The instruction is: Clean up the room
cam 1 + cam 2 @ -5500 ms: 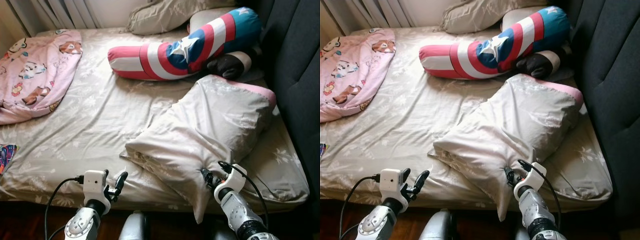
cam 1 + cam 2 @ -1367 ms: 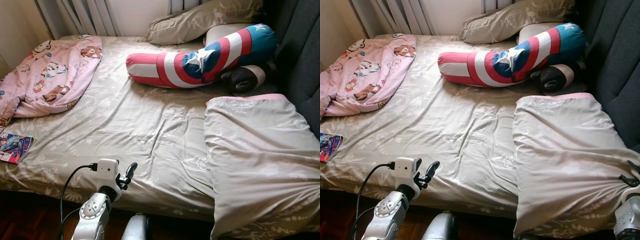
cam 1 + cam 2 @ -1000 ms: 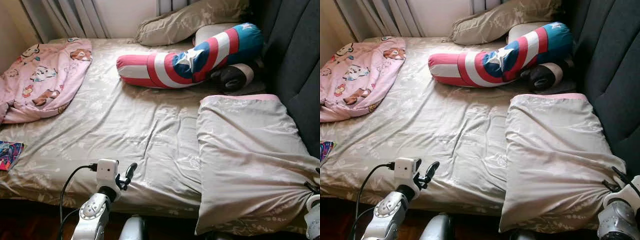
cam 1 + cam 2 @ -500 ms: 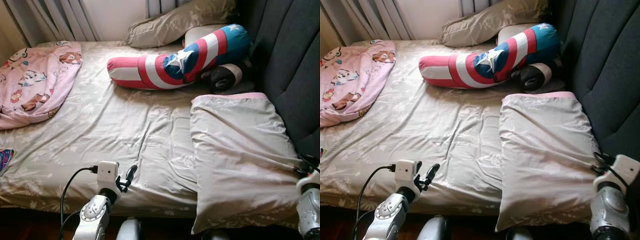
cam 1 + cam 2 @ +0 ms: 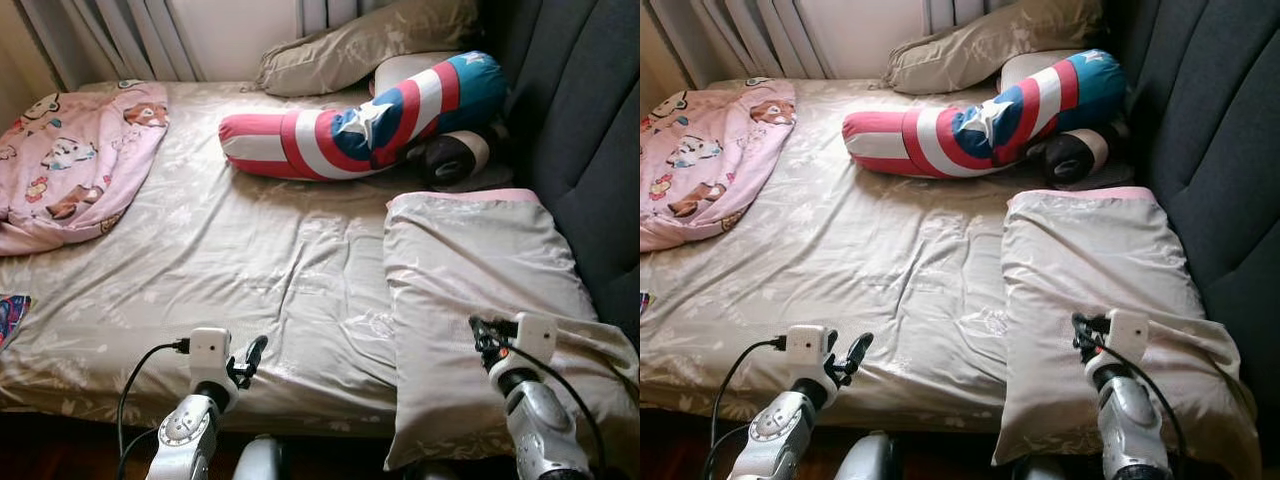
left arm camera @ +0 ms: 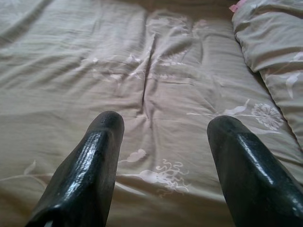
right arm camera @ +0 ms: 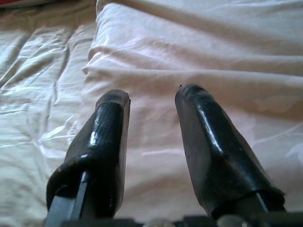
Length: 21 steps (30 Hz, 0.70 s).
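A beige pillow [image 5: 480, 270] with a pink far edge lies flat on the right side of the bed, by the dark headboard [image 5: 585, 130]. My right gripper [image 5: 478, 334] hovers over the pillow's near half. It stands open, and the right wrist view shows its fingertips [image 7: 113, 101] apart above the pillow cloth [image 7: 213, 42]. My left gripper [image 5: 250, 357] is open with nothing in it, over the bed's near edge. In its wrist view the gripper [image 6: 165, 123] points along the beige sheet [image 6: 142, 56].
A red, white and blue striped bolster [image 5: 350, 125] lies across the far side, with a dark round cushion [image 5: 450, 158] and a second beige pillow [image 5: 370, 40] near it. A pink cartoon blanket [image 5: 70, 160] is bunched far left. A colourful book [image 5: 8, 318] sits at the left edge.
My right gripper has let go of the pillow's near right corner and moved left, over the pillow. The pillow stays flat. The left arm has held still.
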{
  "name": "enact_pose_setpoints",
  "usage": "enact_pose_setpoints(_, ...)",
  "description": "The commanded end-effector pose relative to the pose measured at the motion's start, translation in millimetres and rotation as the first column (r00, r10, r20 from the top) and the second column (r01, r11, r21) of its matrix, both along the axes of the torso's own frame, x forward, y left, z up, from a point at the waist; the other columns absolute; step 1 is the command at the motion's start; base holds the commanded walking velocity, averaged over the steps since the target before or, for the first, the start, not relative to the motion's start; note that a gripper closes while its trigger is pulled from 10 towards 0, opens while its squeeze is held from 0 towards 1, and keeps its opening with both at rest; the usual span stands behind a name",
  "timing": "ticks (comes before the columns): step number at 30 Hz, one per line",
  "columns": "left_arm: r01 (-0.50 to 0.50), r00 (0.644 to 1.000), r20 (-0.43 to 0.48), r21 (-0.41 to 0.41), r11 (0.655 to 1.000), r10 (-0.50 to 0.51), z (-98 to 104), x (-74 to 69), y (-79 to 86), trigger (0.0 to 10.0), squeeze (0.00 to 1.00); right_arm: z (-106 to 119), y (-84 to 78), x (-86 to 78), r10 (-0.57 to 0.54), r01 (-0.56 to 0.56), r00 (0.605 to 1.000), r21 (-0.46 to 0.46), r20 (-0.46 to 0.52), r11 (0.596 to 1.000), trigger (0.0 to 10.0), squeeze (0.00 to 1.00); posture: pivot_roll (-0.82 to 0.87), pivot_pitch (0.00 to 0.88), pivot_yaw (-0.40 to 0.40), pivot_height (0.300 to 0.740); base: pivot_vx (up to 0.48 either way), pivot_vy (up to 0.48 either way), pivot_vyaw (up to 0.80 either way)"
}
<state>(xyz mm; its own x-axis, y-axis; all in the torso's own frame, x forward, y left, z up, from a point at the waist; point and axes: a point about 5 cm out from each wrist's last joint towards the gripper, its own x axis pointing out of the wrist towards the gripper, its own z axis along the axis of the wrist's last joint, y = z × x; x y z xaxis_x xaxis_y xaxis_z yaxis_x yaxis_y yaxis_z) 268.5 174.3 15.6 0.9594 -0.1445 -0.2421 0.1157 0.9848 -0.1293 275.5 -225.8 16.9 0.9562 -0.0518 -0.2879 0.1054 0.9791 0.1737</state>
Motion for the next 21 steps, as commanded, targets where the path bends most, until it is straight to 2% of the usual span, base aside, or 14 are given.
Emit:
enact_pose_setpoints(1,-0.033,0.999,-0.014,-0.015,0.999,0.033,-4,-0.5,4.0,10.0,0.0,-10,3.8,-6.9,0.013,-0.013,0.999,-0.003,-0.034,1.0,10.0,0.0,0.07,0.046,0.026,0.708,0.0,0.0,0.0)
enact_pose_setpoints(6,-0.057,0.996,-0.068,-0.026,0.998,0.055,-15,-3.7,6.4,10.0,0.0,-24,13.5,-17.8,0.031,-0.03,0.996,0.019,-0.081,0.999,10.0,0.0,0.06,0.032,0.027,0.74,0.0,0.0,0.0)
enact_pose_setpoints(9,-0.075,0.989,-0.126,-0.023,0.997,0.072,-25,-6.7,9.0,10.0,0.0,-35,16.0,-26.0,0.028,-0.024,0.991,0.032,-0.129,0.999,10.0,0.0,0.06,0.007,0.02,0.74,0.0,0.0,0.0)
enact_pose_setpoints(14,-0.054,0.975,-0.217,0.012,0.998,0.055,-39,-13.9,8.0,10.0,0.0,-54,11.8,-43.0,0.001,0.006,0.972,0.031,-0.234,1.0,10.0,0.0,0.06,0.0,0.022,0.74,0.0,0.0,0.0)
enact_pose_setpoints(17,-0.033,0.957,-0.287,0.03,0.999,0.04,-49,-19.8,6.0,10.0,0.0,-65,7.6,-55.3,-0.06,0.085,0.953,0.074,-0.296,0.994,10.0,0.0,0.05,0.0,0.03,0.74,0.0,0.0,0.0)
enact_pose_setpoints(21,-0.024,0.94,-0.339,0.042,0.999,0.036,-56,-25.3,5.1,10.0,0.0,-75,10.9,-66.7,-0.039,0.06,0.931,0.048,-0.362,0.997,10.0,0.0,0.06,0.0,0.024,0.74,0.0,0.0,0.0)
